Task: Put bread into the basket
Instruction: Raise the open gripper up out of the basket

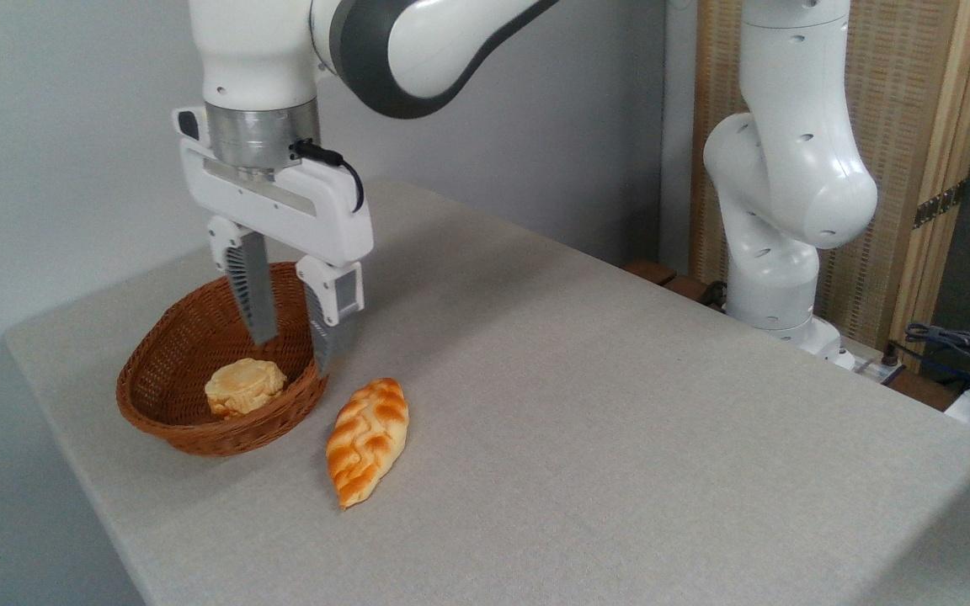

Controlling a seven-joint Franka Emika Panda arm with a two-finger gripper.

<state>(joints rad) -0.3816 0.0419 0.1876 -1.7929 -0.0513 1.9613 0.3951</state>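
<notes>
Golden-cream round bread [244,385], ridged | lying in wicker basket [157,404] | claw [294,358] spread, empty, above

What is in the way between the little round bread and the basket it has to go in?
Nothing visible is. The round bread already lies inside the basket. The gripper hangs open above the basket's right side, holding nothing. The long braided loaf lies on the table outside the basket.

I see a reddish-brown woven wicker basket [167,396], a pale cream and golden round bun [245,385], an orange-and-cream braided loaf [367,439], a grey speckled tabletop [586,421], and a white arm with dark grey panels [418,42].
</notes>
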